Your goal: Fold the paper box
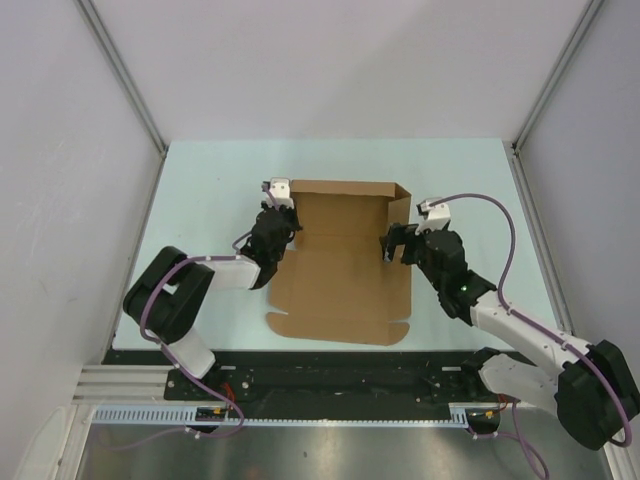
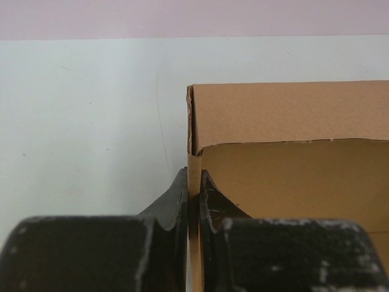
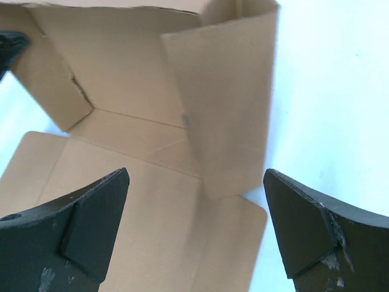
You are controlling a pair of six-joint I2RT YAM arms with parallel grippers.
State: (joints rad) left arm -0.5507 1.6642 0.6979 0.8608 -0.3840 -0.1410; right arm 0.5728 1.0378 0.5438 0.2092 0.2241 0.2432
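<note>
The paper box (image 1: 340,265) is a brown cardboard sheet lying on the table, its far part folded up into walls. My left gripper (image 1: 283,222) is shut on the box's upright left side wall (image 2: 194,182); the thin cardboard edge runs between the two dark fingers, and the far wall (image 2: 292,112) rises behind. My right gripper (image 1: 392,245) hovers wide open at the box's right side. In the right wrist view its fingertips (image 3: 103,201) straddle the raised right side flap (image 3: 228,103) and the flat sheet (image 3: 134,207) without touching either.
The pale blue-green table (image 1: 200,200) is bounded by white walls on the left, right and back. A black rail with the arm bases (image 1: 340,370) runs along the near edge. The box's near flap edge (image 1: 335,335) lies close to that rail.
</note>
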